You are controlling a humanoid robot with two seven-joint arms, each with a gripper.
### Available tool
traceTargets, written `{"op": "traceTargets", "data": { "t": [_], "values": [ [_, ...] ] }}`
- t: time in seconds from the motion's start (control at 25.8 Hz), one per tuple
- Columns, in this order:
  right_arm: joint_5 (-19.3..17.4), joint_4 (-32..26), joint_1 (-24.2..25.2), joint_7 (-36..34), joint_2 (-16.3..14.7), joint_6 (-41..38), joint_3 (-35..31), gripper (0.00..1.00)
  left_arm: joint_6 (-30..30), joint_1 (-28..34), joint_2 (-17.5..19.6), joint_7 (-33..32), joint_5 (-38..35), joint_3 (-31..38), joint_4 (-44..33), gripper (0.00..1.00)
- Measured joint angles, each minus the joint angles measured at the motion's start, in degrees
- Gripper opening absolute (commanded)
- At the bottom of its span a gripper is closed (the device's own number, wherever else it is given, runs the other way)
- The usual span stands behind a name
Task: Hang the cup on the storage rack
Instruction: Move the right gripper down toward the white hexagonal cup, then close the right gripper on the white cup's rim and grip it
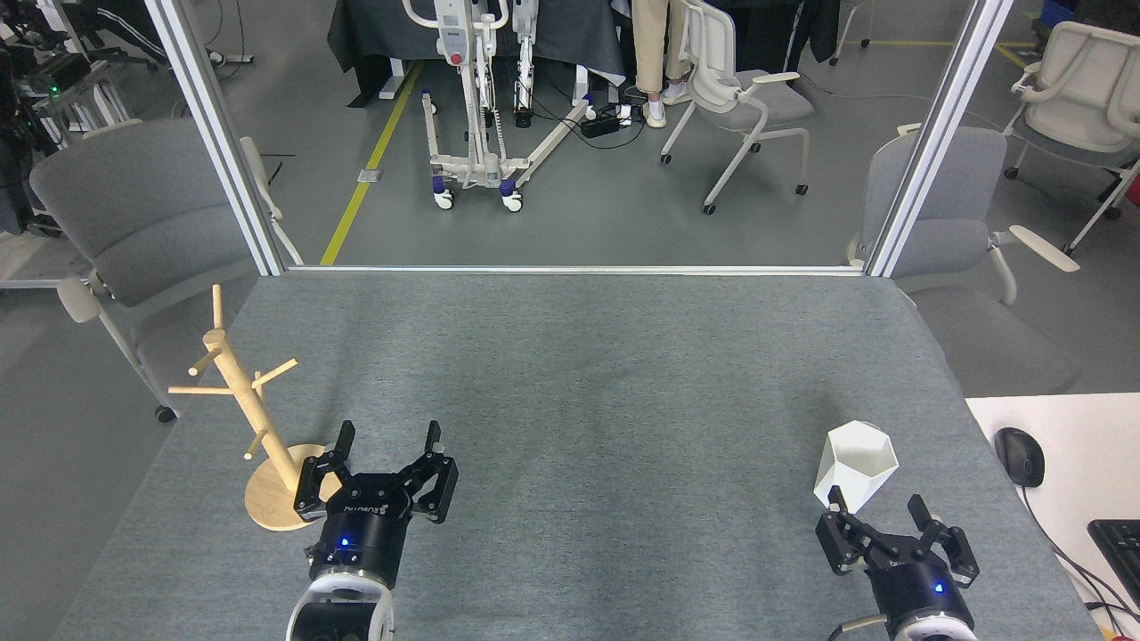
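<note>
The white faceted cup (855, 465) stands on the grey table at the right, its hexagonal rim tilted toward me. My right gripper (877, 504) is open just in front of the cup, its fingertips at the cup's near base and not around it. The wooden storage rack (242, 405) stands at the table's left edge on its round base (272, 503), leaning pegs bare. My left gripper (388, 436) is open and empty, right beside the base on its right.
The grey table (579, 401) runs back to a metal frame with two posts (223, 142). A white side desk at the right holds a mouse (1018, 456) and a keyboard (1120, 547). Office chairs stand beyond the table's edges.
</note>
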Motion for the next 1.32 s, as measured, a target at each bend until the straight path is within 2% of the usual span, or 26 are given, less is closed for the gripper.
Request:
{"op": "traceTargets", "data": {
  "t": [0.54,1.32],
  "values": [
    [-0.3,8.9,-5.9,-2.7,-0.6,5.5,0.1,1.00,0.1,-0.2,0.0,0.1,0.0,-1.1,1.4,1.00],
    [0.0,14.0,-9.3,-3.1,-0.7,5.7,0.3,1.00,1.0,-0.7,-0.1,0.0,0.0,-1.3,2.2,0.99]
  ]
}}
